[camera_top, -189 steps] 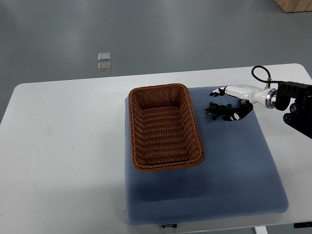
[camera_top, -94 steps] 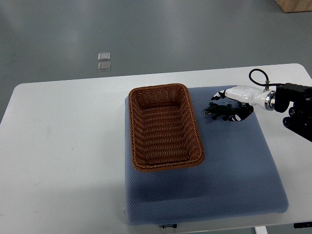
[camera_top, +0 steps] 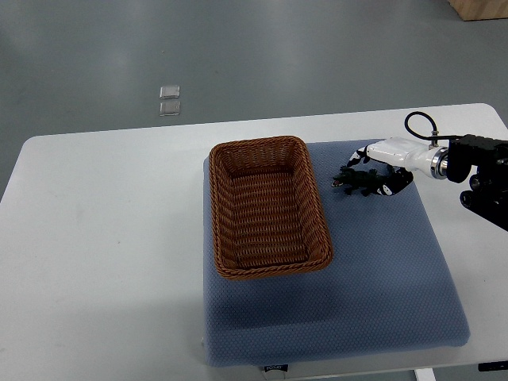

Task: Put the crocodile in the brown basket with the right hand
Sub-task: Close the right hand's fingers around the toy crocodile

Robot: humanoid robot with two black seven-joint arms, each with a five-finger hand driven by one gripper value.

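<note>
Top view, single camera.

- Right hand is reaching in from the right edge, over the far right part of the blue mat. White back of the hand is facing up; a black cable loop is arching over the wrist.
- Hand state: dark fingers are still apart around the rear part of the crocodile; the hand is about half open, not closed on it. Contact points are too small to resolve exactly.
- Crocodile: small dark toy, low over the mat, whether touching it cannot be told. Its free end is pointing toward the brown basket. It is lying outside the basket, near the basket's right rim at the far end, with a strip of mat showing between them.
- Brown basket: rectangular, woven, sitting on the left half of the mat with its long side running away from the robot. Nothing is lying inside it.
- Mat is lying on the white surface, toward its right side.
- Left arm is not showing.
- Background: grey floor with two small clear squares lying on it beyond the surface.
</note>
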